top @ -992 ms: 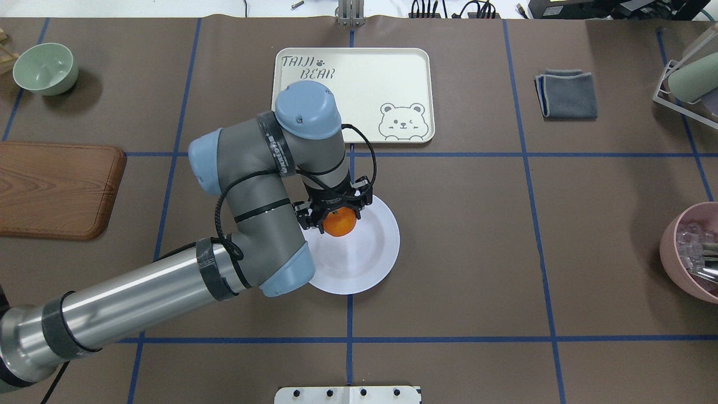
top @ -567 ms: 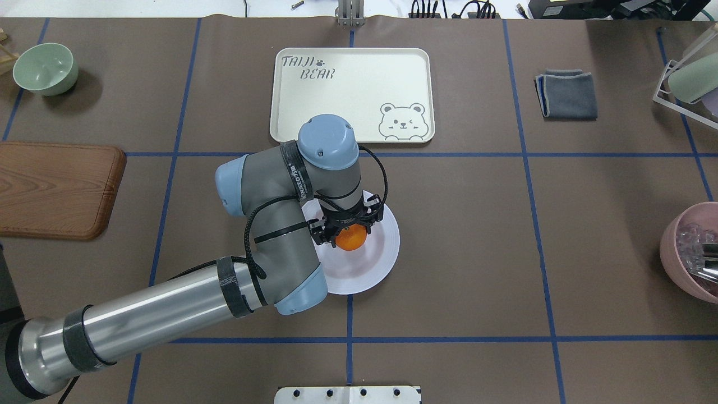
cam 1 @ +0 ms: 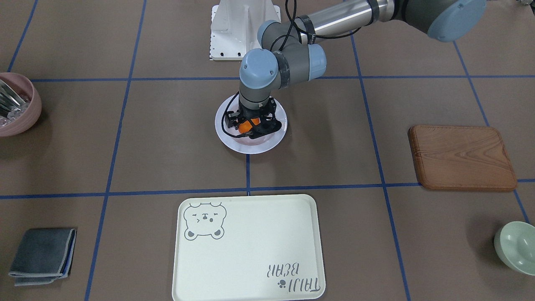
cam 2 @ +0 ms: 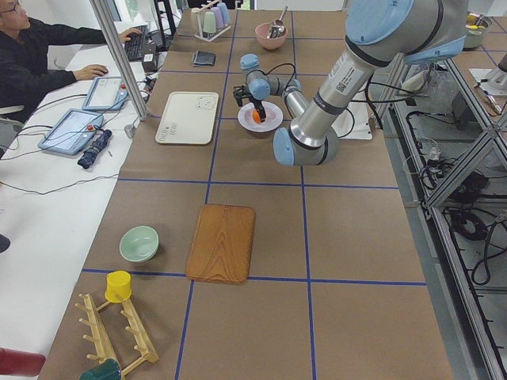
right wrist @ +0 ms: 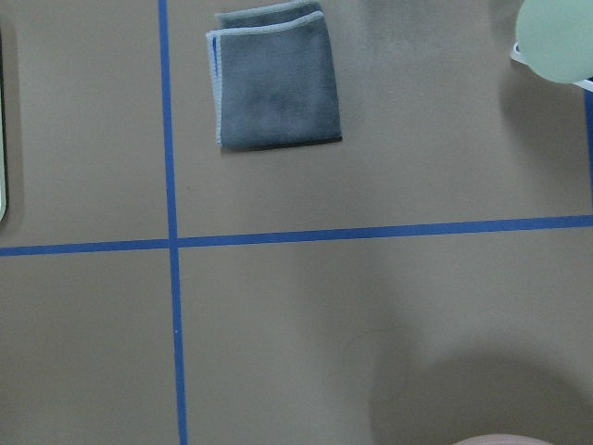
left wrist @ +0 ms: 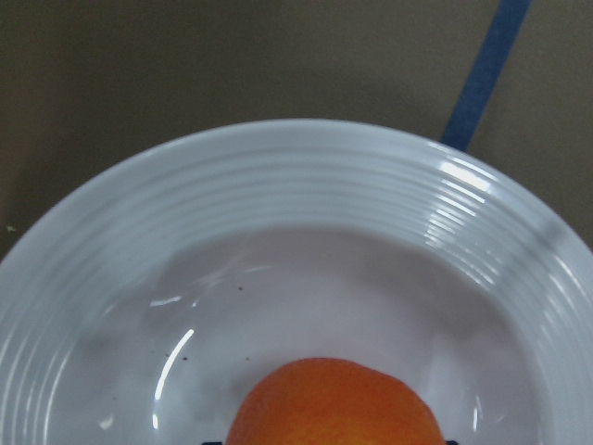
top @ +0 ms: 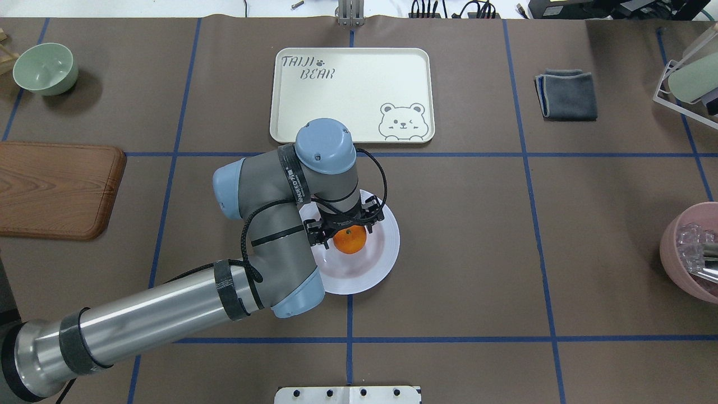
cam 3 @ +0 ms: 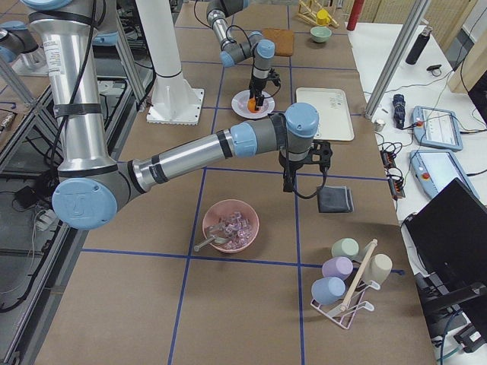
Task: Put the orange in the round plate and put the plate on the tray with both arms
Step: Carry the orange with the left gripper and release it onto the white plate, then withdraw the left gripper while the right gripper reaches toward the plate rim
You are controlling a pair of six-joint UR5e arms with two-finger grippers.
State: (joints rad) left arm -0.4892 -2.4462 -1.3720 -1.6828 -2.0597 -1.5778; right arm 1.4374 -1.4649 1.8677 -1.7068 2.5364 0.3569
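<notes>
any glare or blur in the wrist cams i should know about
Left wrist view: glare streaks on the ridged rim of the round plate, upper right; the orange is soft-edged and cut off at the bottom. Right wrist view: the grey cloth is fairly sharp, and a broad soft shadow darkens the lower right corner.

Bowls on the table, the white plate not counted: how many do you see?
2. A pale-green bowl sits far on the robot's left; a pink bowl sits far on its right.
</notes>
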